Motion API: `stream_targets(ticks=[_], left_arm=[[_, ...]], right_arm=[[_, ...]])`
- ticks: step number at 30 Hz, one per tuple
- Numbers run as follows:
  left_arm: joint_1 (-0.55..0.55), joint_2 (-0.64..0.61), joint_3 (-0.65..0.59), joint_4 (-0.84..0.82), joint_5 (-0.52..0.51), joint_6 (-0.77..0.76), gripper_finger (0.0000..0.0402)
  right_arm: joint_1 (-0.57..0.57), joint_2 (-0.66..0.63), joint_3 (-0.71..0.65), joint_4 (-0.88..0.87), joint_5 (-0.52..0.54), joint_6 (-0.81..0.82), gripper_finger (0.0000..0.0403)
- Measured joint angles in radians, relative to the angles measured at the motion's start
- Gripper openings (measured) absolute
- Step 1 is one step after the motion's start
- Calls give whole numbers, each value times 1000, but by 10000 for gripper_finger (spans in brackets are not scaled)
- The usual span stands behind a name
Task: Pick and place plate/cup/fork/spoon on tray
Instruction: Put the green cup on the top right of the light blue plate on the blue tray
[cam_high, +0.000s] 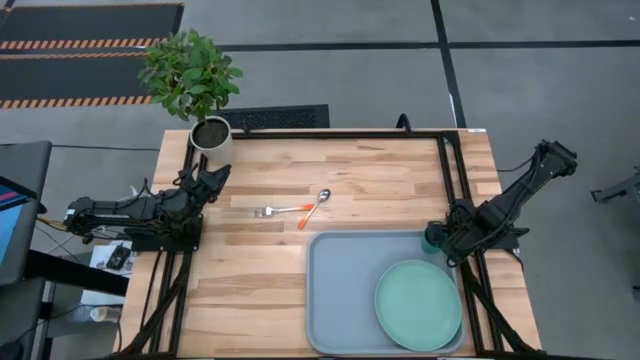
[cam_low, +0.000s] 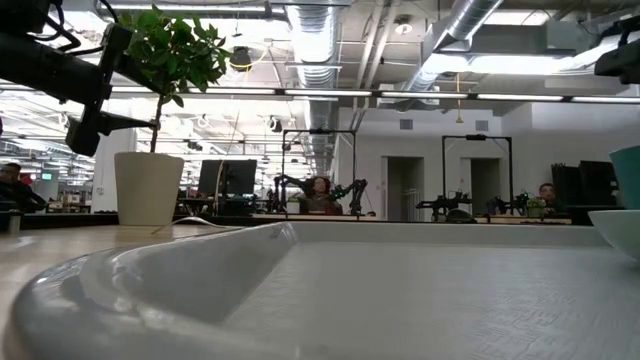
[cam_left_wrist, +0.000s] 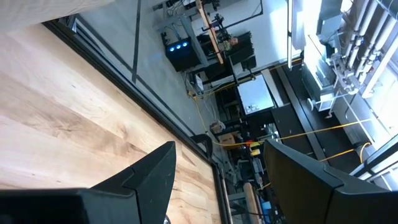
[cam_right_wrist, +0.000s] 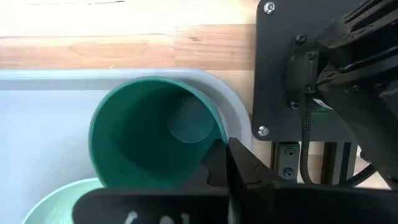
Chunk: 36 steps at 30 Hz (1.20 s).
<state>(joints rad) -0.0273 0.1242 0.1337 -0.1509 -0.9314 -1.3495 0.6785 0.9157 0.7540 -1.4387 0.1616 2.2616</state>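
On the pale grey-blue rectangular tray (cam_high: 340, 290), in the high view, the round mint-green plate (cam_high: 418, 304) is seen lying flat near the corner closest to the right arm. The small dark teal-green cup (cam_high: 431, 241) is held at the tray's far rim corner by the right gripper (cam_high: 440, 241). The silver fork with orange handle end (cam_high: 280, 210) and the matching spoon (cam_high: 315, 207) lie on the wooden table (cam_high: 260, 280) beyond the tray, touching at their handles. The left gripper (cam_high: 212, 181) hovers beside the white plant pot (cam_high: 211, 137).

In the low view, the tray's rim (cam_low: 200, 260) fills the foreground; the pot (cam_low: 148, 187) stands behind it.

In the left wrist view, the fingers (cam_left_wrist: 155, 177) are spread, with nothing between them.

In the right wrist view, the cup (cam_right_wrist: 155, 134) is pinched by its wall above the tray corner; both fingers are shown. The cup is judged light, rigid and smooth, so a firm rim grip suits it. The cutlery is judged thin and slippery, best taken at the orange handles.
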Motion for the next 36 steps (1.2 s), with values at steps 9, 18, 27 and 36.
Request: stream_targets(ticks=[9, 18, 27, 36], left_arm=[[0, 0, 0, -1, 0, 0, 231], [0, 0, 0, -1, 0, 0, 231], [0, 0, 0, -2, 0, 2, 231], [0, 0, 0, -19, 0, 1, 231]], right_arm=[[0, 0, 0, 4, 0, 0, 39], [0, 0, -1, 12, -2, -11, 100], [0, -2, -1, 23, -3, -11, 154], [0, -2, -1, 33, -7, -18, 221]])
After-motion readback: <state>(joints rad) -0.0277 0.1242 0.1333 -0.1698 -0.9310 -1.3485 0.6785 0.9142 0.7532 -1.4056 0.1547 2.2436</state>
